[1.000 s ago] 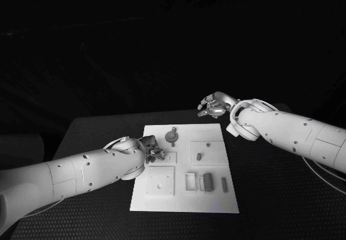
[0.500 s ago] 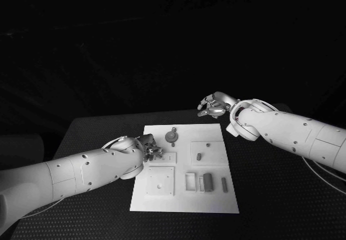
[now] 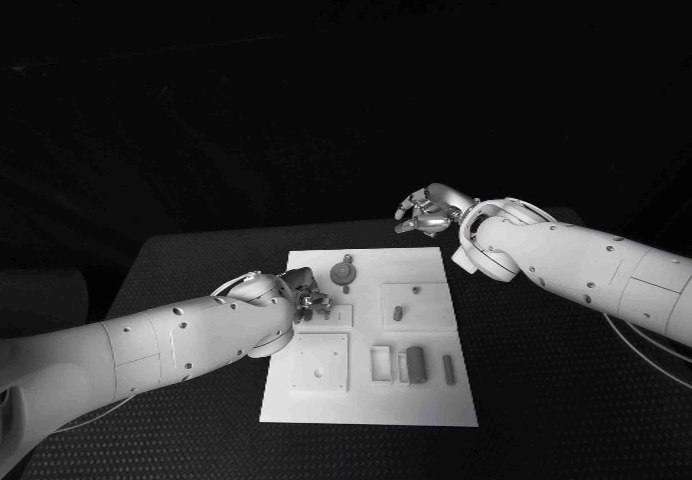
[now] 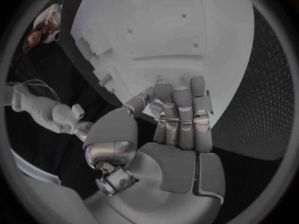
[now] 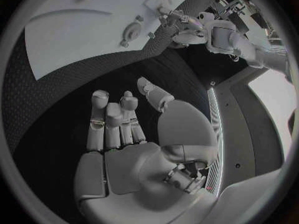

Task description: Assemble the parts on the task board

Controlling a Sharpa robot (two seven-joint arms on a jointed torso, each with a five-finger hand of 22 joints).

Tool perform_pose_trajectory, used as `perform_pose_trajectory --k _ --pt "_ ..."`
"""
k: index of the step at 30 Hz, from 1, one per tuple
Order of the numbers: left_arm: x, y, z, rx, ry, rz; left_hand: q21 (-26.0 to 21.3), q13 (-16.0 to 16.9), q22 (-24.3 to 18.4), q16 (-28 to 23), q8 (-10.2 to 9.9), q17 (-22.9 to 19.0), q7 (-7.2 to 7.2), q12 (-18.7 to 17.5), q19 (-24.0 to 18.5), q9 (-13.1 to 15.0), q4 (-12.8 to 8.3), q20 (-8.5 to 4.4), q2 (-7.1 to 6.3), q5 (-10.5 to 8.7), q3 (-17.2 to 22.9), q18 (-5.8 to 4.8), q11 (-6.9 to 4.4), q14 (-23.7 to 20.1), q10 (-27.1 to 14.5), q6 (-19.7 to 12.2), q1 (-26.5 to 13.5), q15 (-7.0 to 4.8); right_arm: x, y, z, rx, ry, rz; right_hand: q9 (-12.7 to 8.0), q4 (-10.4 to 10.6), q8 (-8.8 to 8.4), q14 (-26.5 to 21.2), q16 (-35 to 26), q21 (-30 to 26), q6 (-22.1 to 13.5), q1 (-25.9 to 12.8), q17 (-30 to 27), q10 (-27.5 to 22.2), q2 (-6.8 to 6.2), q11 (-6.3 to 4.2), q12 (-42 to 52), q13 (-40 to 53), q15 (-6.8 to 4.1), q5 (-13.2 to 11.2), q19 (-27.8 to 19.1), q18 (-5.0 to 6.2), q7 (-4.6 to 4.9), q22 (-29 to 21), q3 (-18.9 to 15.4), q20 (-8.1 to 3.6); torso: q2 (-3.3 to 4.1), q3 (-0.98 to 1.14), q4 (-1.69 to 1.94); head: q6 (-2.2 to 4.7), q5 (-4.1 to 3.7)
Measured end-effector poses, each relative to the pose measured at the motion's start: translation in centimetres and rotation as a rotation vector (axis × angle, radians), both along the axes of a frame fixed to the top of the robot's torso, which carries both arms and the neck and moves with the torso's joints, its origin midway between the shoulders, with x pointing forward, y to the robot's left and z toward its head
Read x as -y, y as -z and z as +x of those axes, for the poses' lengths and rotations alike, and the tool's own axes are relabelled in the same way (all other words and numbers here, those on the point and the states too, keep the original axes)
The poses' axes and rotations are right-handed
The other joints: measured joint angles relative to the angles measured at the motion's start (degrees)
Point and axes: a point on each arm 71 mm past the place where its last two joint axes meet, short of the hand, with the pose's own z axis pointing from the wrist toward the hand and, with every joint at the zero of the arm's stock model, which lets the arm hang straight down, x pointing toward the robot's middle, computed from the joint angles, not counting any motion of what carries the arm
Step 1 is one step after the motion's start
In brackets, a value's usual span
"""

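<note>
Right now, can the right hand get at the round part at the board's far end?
Probably yes. The right hand hovers open past the task board's far edge, holding nothing, and nothing lies between it and the round part. The left hand sits close beside that part.

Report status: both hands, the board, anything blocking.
Left hand over task board's left edge, most likely holding something. Right hand open, hovering beyond the far edge. Parts lie on board. Nothing blocking.

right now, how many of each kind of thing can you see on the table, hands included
task board: 1
round part: 1
small dark parts on the board, about: 4
robot hands, left hand and right hand: 2
total: about 8
</note>
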Motion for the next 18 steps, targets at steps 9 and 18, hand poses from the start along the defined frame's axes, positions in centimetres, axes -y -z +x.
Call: perform_pose_trajectory --k 9,18 --pt "0.18 0.01 -0.08 -0.006 0.005 0.001 0.0 0.0 0.0 0.2 -0.2 -0.1 0.00 0.0 0.0 -0.1 0.0 0.01 0.00 -0.10 -0.1 0.00 0.00 0.0 0.0 0.0 0.0 0.00 0.05 0.01 0.00 -0.001 0.001 0.000 0.0 0.0 0.00 0.0 0.0 0.0 0.0 0.0 0.0 0.0 0.00 0.00 0.0 0.0 -0.02 0.0 0.0 0.00 0.00 0.0 0.0 0.00 -0.01 0.00 0.00 0.04 -0.12" --pt "0.17 0.06 -0.07 -0.018 0.013 0.010 0.0 -0.1 0.0 0.2 -0.3 -0.3 -0.01 0.2 0.0 -0.1 0.1 0.01 0.00 -0.12 -0.1 0.00 0.00 0.0 0.0 0.0 0.0 0.01 0.09 0.01 0.00 -0.002 0.001 -0.001 0.0 0.0 0.00 -0.2 0.0 0.0 0.0 0.0 0.0 0.0 0.00 0.00 0.0 0.0 -0.05 0.0 0.0 0.00 0.00 0.0 0.0 0.00 -0.02 -0.01 0.02 -0.11 -0.15"
